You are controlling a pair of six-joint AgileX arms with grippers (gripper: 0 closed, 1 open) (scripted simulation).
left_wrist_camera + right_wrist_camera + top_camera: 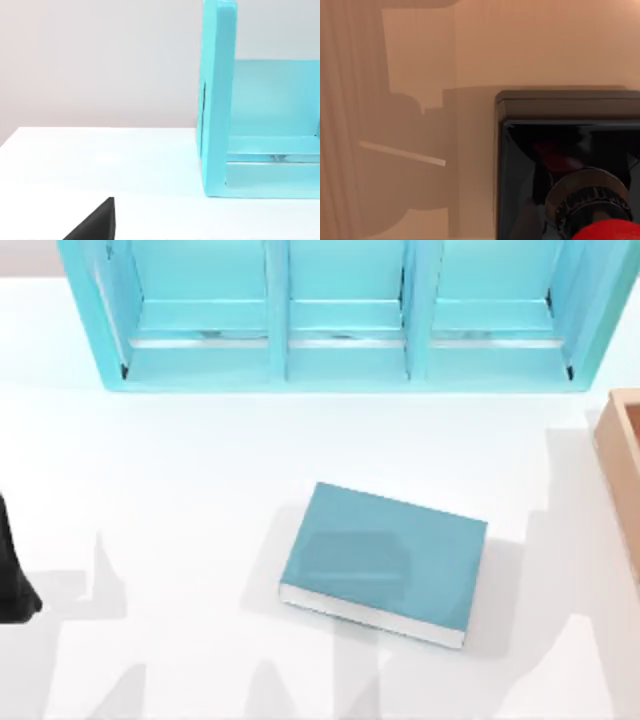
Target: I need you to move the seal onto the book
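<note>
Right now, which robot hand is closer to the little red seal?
Right. The right hand's camera looks straight down on the seal from close above, inside a tan box. The left hand sits at the table's left edge.

The small seal (570, 175), a glossy black square block base with a ribbed grey collar and red round knob, rests on a tan-brown flat surface (420, 75) crossed by shadows.

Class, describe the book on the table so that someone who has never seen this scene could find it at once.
Start at the big light-blue shelf along the table's far edge. On the white table in front of it, slightly right of centre, lies the book, flat and skewed. Its plain teal cover and white page edges set it apart from the tan wooden box at the right edge.
</note>
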